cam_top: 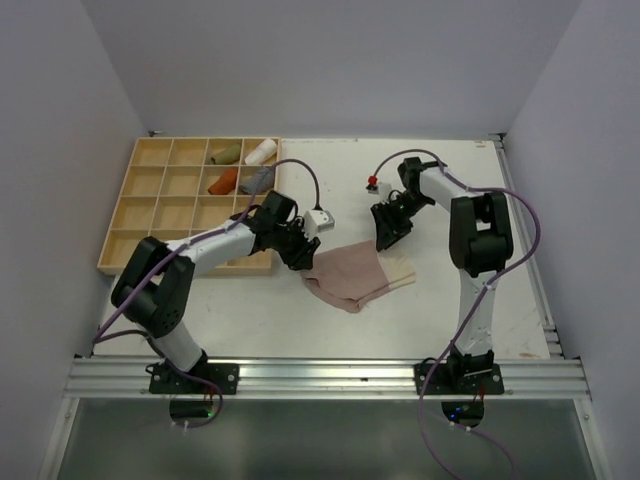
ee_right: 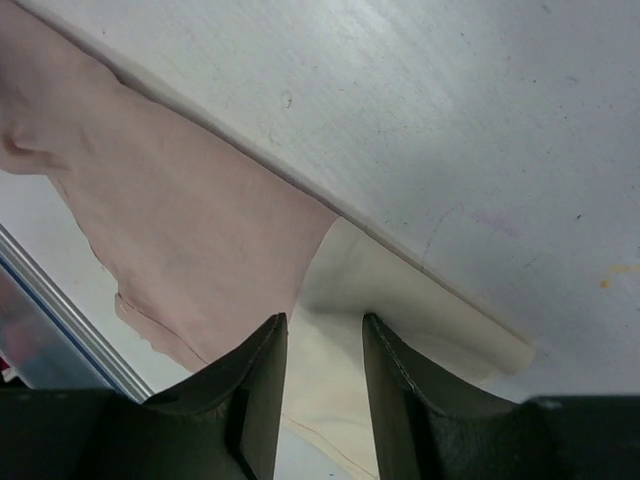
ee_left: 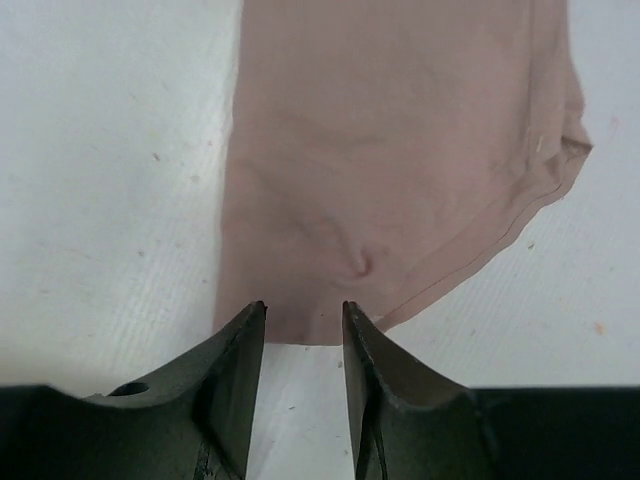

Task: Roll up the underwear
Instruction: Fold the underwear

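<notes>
So, the beige-pink underwear [cam_top: 352, 275] lies flat on the table [cam_top: 435, 295]. The left gripper [cam_top: 303, 262] is at its left edge and the right gripper [cam_top: 386, 238] at its far-right corner, both with jaws slightly apart (nothing visibly pinched). A rust-orange roll [cam_top: 222, 183] sits in the wooden tray [cam_top: 148, 212].

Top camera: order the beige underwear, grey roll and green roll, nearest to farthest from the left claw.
1. beige underwear, right at the left claw tips.
2. grey roll, tray right column, second row.
3. green roll, back row, farther left.
</notes>
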Action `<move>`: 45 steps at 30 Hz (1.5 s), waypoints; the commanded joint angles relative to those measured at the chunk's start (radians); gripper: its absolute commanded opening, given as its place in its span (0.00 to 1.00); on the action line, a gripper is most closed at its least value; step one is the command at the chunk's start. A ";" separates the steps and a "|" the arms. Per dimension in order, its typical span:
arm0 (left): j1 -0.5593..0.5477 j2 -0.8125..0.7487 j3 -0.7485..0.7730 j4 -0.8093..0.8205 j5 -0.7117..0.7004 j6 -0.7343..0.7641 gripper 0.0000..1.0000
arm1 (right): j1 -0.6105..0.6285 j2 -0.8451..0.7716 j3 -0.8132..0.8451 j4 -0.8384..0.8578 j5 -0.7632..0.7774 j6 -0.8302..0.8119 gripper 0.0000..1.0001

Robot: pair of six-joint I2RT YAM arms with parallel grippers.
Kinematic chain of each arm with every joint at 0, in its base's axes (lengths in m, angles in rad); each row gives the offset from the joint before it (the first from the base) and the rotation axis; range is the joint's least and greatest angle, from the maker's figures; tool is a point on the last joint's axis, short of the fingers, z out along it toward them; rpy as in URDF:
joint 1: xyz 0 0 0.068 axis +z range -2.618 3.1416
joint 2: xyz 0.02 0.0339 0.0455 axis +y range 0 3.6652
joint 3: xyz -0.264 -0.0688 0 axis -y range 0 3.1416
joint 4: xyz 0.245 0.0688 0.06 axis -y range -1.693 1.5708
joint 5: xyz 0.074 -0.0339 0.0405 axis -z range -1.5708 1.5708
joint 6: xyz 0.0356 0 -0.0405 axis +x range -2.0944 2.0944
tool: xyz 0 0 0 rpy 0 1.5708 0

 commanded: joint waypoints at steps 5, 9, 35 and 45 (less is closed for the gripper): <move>-0.007 -0.149 0.081 0.158 -0.028 0.008 0.42 | 0.013 -0.241 0.005 -0.064 -0.034 -0.107 0.34; -0.007 -0.147 0.066 0.173 -0.026 -0.007 0.42 | 0.017 -0.261 -0.131 -0.086 0.043 -0.020 0.31; -0.349 0.078 0.202 0.215 -0.201 -0.079 0.38 | -0.185 -0.487 -0.387 0.253 -0.145 0.353 0.31; -0.408 0.259 0.388 0.152 -0.220 -0.165 0.38 | -0.185 -0.660 -0.748 0.405 0.016 0.684 0.17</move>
